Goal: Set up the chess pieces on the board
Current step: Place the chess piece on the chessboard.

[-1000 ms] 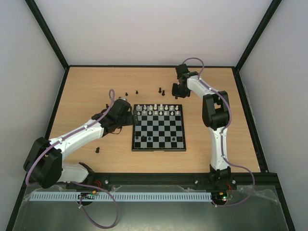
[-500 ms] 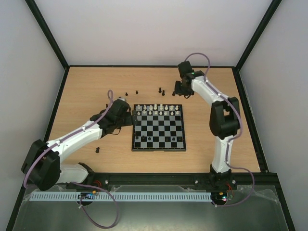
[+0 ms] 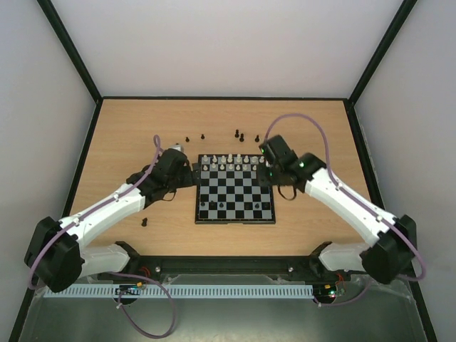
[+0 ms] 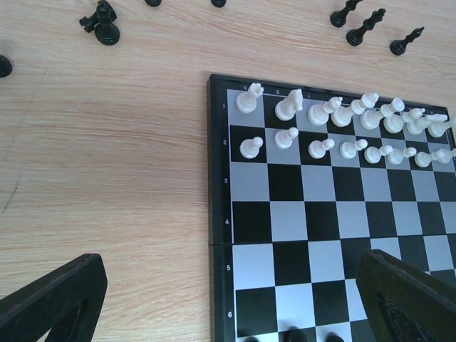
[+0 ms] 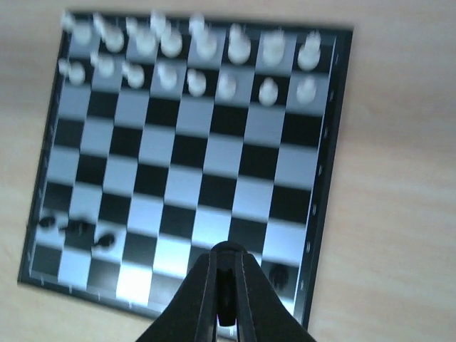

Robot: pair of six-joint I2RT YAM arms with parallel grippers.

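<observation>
board (image 3: 235, 189): lies flat on the desk (image 3: 121, 135), between the two arms; checkered squares inside a thin black border.
white pieces (image 4: 342, 114): fill the two rows along the board's far edge, all upright.
black pieces (image 3: 211, 206): three stand close together near the board's near-left corner, and two more stand side by side near the near-right corner. The rest are off the board: several are scattered on the desk beyond the far edge, some upright and at least one lying on its side, and one more sits well apart off the near-left side.
left pincer (image 4: 231, 271): jaws wide apart with nothing between them. It hangs above the board's left edge, one finger over bare desk and the other over the squares. It touches no piece.
right pincer (image 5: 226, 260): fingers pressed together, pointing down over the far-right part of the board. A thin dark sliver shows in the slot between the fingers. It may be a tiny piece pinched there, but the wrist view is too blurred to tell.
arms: the left reaches in from the near-left and the right from the near-right, so that their wrists flank the board's far corners in the top view.
</observation>
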